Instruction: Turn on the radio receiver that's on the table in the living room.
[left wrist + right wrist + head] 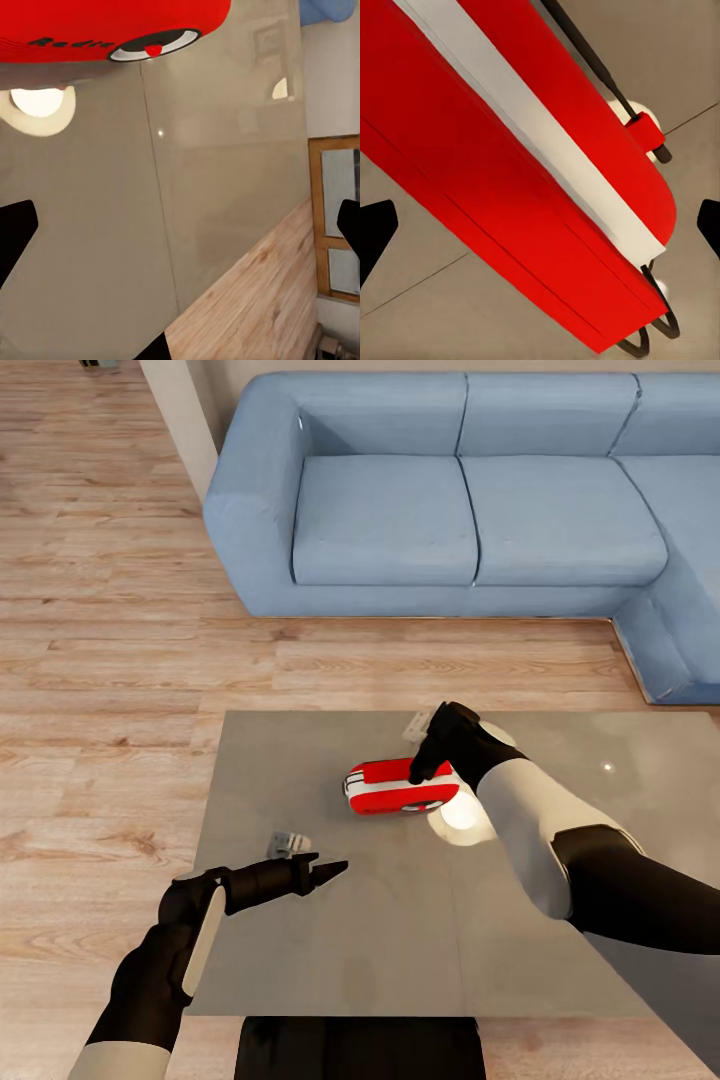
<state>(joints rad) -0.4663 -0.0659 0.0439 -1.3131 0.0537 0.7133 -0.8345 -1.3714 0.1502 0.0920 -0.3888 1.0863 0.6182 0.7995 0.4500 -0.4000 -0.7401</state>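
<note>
Floor [100, 660]: light wood planks, seen around the bench.
Sofa [470, 500]: light blue, placed at 12 o'clock beyond the bench.
Bench [330, 940]: glossy grey-brown top.
Right arm [560, 840]: extended from 4 o'clock towards centre, wrist bent down over the radio.
Left arm [160, 960]: held low at 7 o'clock, forearm pointed towards 2 o'clock.
Radio [400, 787]: red with white trim, laid near the bench's centre; dial seen in the left wrist view.
Right tool [428, 768]: spread wide over the radio's top, nothing gripped; contact cannot be told.
Left tool [325, 873]: spread, empty, well apart from the radio.
Step judged: reach made, switch not yet pressed. Next move is judged to call for a short descent onto the control.
</note>
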